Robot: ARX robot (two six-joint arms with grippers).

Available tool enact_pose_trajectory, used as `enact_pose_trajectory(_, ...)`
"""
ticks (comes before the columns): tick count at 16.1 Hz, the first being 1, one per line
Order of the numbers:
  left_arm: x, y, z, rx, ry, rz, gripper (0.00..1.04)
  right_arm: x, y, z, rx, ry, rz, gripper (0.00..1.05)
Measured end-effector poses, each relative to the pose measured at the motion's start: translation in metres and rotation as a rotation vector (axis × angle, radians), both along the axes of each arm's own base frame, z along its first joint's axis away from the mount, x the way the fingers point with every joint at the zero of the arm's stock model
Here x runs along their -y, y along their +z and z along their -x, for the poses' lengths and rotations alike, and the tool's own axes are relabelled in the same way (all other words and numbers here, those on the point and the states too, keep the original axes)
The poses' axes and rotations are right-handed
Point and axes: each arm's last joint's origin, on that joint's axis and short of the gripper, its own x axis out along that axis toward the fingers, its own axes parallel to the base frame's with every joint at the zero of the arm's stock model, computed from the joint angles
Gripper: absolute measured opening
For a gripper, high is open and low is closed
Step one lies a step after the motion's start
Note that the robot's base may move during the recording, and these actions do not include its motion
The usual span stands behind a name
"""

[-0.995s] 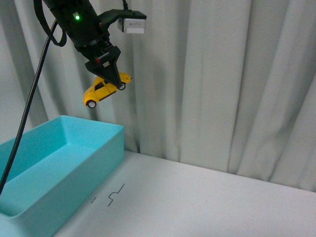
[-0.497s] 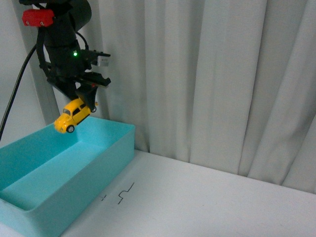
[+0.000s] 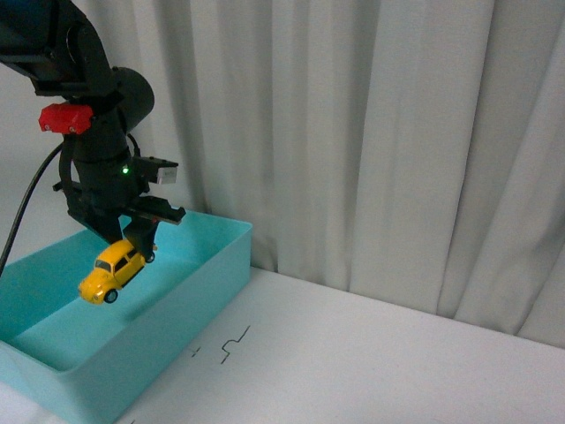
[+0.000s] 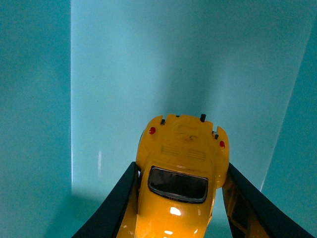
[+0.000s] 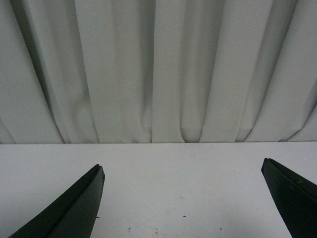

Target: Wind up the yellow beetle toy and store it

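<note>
At the lower left of the front view we see the turquoise bin [image 3: 159, 340]. Inside its walls, above the floor, the yellow beetle toy [image 3: 109, 273] hangs tilted, nose down-left. Our left gripper [image 3: 134, 246] pinches the toy's sides between 2 fingers. Our right gripper [image 5: 182, 166] is spread wide, holding nothing, over the white table [image 5: 173, 198]. A pleated curtain [image 3: 397, 132] fills the top.
</note>
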Motion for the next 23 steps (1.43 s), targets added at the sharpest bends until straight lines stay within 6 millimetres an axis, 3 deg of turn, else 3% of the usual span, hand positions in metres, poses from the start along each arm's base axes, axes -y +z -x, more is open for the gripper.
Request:
enact_pose_trajectory(4, 0.006, 0.000, -0.009, 0.065, -0.001, -0.017, 0.42, 0.000, 0.000, 0.000, 0.000, 0.000, 0.000, 0.98)
enact_pose_trajectory(9, 0.017, -0.039, -0.015, 0.021, -0.028, -0.006, 0.42, 0.000, 0.000, 0.000, 0.000, 0.000, 0.000, 0.98)
enact_pose_trajectory(14, 0.013, -0.057, -0.013, -0.006, -0.034, -0.035, 0.42, 0.000, 0.000, 0.000, 0.000, 0.000, 0.000, 0.98)
enact_pose_trajectory(19, 0.012, -0.060, -0.012, -0.010, -0.045, -0.020, 0.97, 0.000, 0.000, 0.000, 0.000, 0.000, 0.000, 0.98)
enact_pose_trajectory(21, 0.012, -0.052, -0.012, 0.026, -0.065, 0.004, 0.98, 0.000, 0.000, 0.000, 0.000, 0.000, 0.000, 0.98)
enact_pose_trajectory(23, 0.014, -0.022, -0.009, 0.126, -0.114, 0.006, 0.98, 0.000, 0.000, 0.000, 0.000, 0.000, 0.000, 0.98)
